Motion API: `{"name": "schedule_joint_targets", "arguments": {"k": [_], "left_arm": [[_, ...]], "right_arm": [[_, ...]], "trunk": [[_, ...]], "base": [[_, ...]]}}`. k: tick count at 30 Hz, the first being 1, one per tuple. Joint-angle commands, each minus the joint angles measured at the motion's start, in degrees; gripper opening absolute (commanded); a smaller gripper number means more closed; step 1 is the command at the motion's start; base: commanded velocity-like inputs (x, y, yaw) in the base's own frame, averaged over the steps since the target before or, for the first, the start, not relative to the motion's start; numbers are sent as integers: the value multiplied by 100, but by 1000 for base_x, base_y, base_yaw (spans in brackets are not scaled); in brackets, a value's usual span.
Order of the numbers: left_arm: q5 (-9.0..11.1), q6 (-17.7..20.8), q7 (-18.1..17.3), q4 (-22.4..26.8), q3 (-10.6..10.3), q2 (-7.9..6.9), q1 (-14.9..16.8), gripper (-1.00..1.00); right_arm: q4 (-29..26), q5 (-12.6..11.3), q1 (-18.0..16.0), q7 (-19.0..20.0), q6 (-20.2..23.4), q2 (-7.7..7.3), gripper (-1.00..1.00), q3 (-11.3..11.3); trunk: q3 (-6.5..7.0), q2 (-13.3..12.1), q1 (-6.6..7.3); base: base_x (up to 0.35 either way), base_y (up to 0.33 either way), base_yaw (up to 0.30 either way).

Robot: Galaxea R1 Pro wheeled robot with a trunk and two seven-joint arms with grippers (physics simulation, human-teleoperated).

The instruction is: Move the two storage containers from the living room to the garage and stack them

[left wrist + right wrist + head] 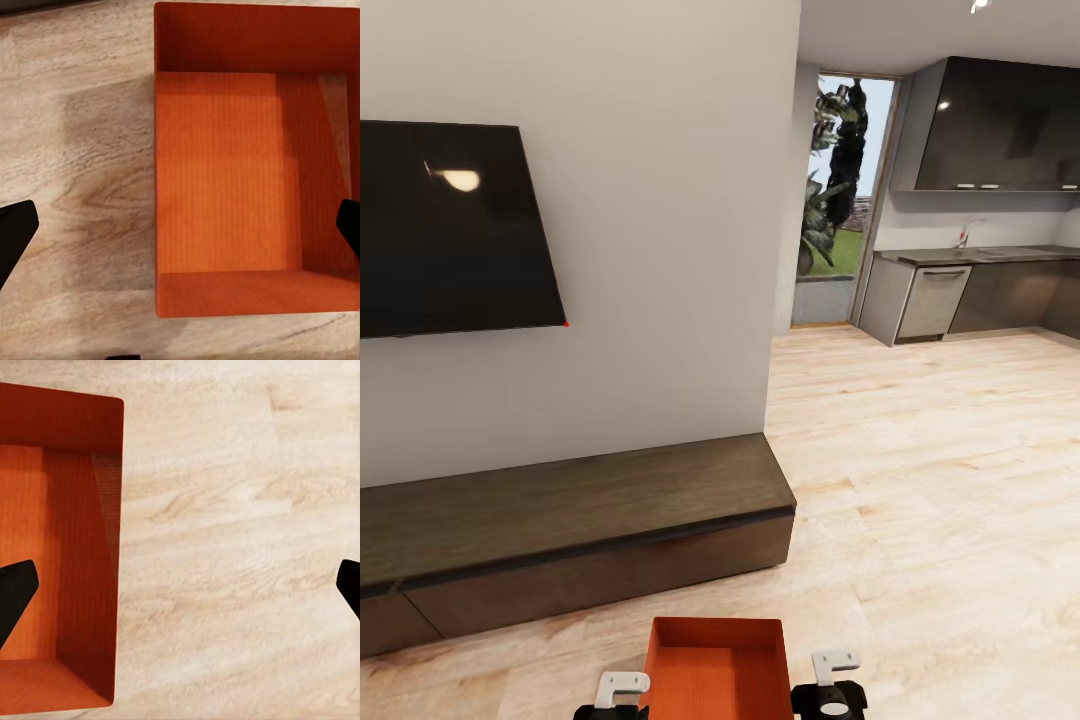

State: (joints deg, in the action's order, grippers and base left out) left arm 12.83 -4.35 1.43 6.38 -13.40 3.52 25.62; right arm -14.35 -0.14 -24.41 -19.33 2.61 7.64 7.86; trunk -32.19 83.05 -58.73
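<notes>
Orange-red container [716,668], cut off at frame bottom, sits on wood floor [940,480] between left pincer [180,225] and right pincer [180,585], both spread.

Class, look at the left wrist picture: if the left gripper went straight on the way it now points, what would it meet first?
Most likely the storage container. The left gripper points down with jaws wide open, straddling the container's near wall, so that wall's rim looks first in line, with the wood floor beside it. Depth is unclear.

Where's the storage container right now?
In the head view, the storage container sits on the wood plank floor at bottom centre, between the left gripper and right gripper, just in front of the long dark cabinet.
</notes>
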Motion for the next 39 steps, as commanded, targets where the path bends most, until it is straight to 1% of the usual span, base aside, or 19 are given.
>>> {"name": "schedule_joint_targets", "arguments": {"k": [1, 9, 18, 24, 26, 28, 30, 36, 39], "left_arm": [[52, -22, 15, -6, -49, 0, 4, 100], [53, -22, 15, -5, -49, 0, 4, 100], [53, -26, 15, -5, -49, 0, 4, 100], [53, -22, 15, -6, -49, 0, 4, 100], [53, -22, 15, -6, -49, 0, 4, 100], [53, -22, 12, -5, -49, 0, 4, 100], [53, -22, 9, -5, -49, 0, 4, 100], [53, -22, 7, -5, -49, 0, 4, 100], [53, -22, 6, -5, -49, 0, 4, 100]], "right_arm": [[-2, -2, -3, -33, 28, -1, 100, 41], [2, -3, -3, -29, 29, -9, 100, 35], [3, -4, -3, -27, 36, -22, 100, 32], [13, -4, -3, 5, 73, -16, 100, 34], [29, -4, -3, 178, 94, -12, 100, 35], [39, -2, -3, 509, 118, -13, 100, 32], [43, -1, -3, 667, 126, -15, 100, 27], [46, 3, -3, 965, 133, -12, 100, 25], [37, -1, -3, 1045, 134, -29, 100, 1]], "trunk": [[-5, 3, 0], [-5, 3, 0], [-167, 364, -197], [-167, 364, -197], [-167, 364, -197], [-167, 364, -197], [-167, 364, -197], [-167, 364, -197], [-167, 364, -197]], "base": [[0, 0, 0], [0, 0, 0], [0, 0, 0], [0, 0, 0], [0, 0, 0], [0, 0, 0], [0, 0, 0], [0, 0, 0], [0, 0, 0]]}}
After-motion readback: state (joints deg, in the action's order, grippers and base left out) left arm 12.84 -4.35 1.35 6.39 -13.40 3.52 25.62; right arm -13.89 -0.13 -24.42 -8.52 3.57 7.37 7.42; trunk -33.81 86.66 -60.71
